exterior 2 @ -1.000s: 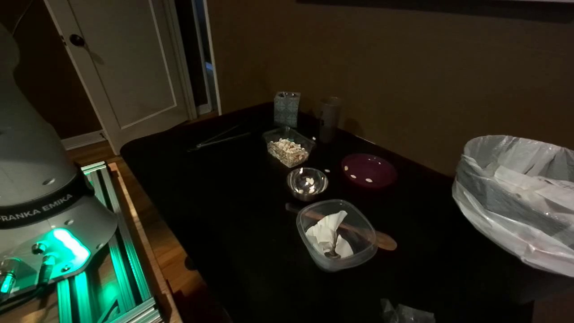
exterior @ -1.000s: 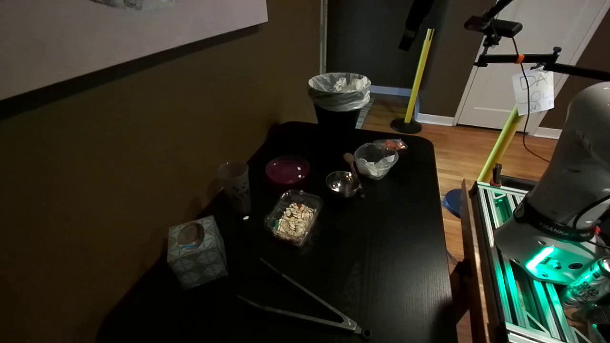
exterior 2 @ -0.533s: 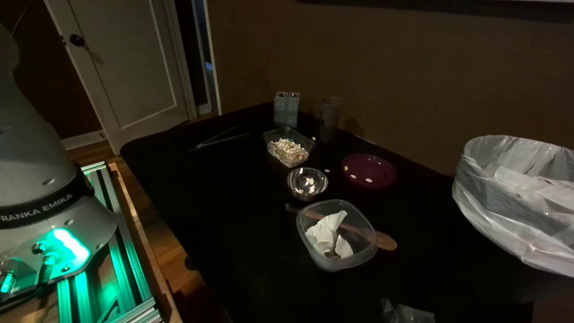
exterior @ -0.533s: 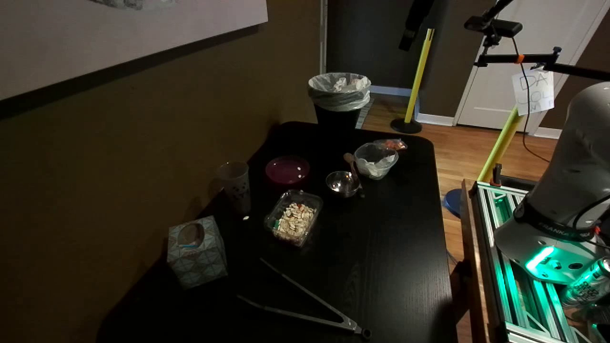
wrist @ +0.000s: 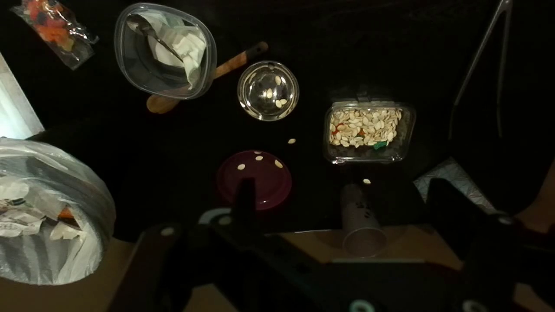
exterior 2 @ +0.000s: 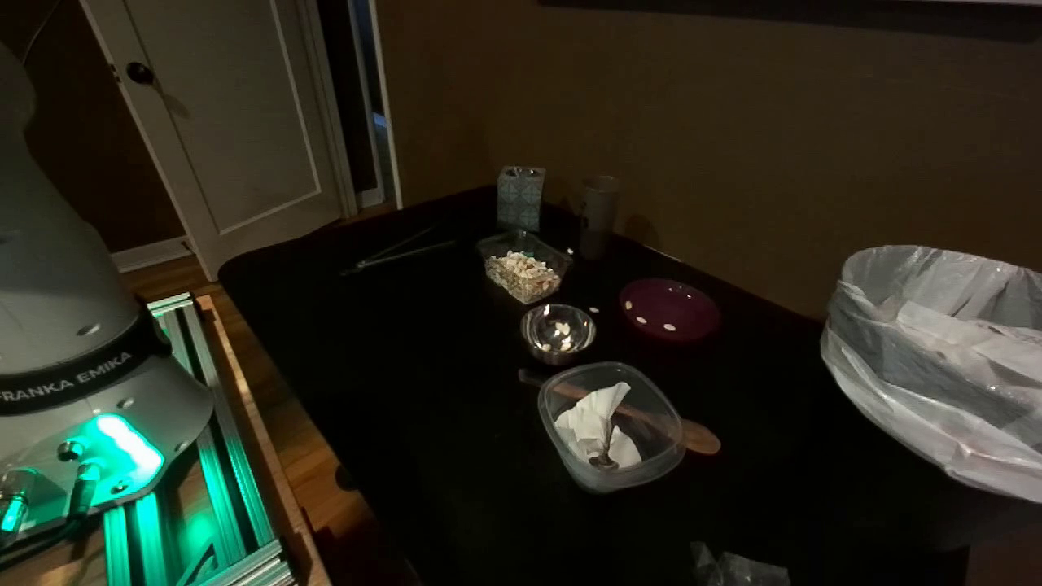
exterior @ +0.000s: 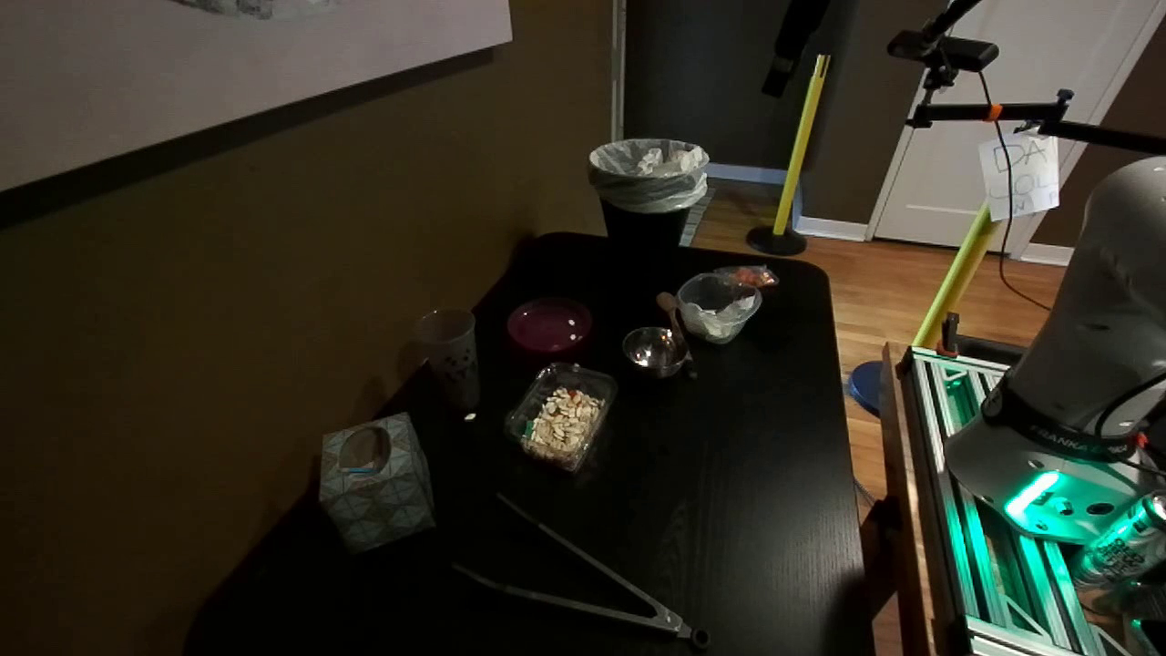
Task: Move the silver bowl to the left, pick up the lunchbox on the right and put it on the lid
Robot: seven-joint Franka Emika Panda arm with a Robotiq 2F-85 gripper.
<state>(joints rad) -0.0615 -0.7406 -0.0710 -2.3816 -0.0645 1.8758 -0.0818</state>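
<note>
- The end effector [wrist: 342, 184] is spread wide.
- The silver bowl [wrist: 256, 96] stands on the table [exterior: 747, 510], pumpkin seeds [wrist: 269, 93] inside.
- The clear plastic lunchbox [exterior 2: 615, 480] sits near the silver bowl.
- A wooden spoon [wrist: 232, 65] lies beside the silver bowl.

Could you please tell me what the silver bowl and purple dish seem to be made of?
The silver bowl looks like polished metal, perhaps steel, from its bright reflections. The purple dish is probably smooth plastic, with even colour and faint rim glints, or glazed ceramic.
</note>
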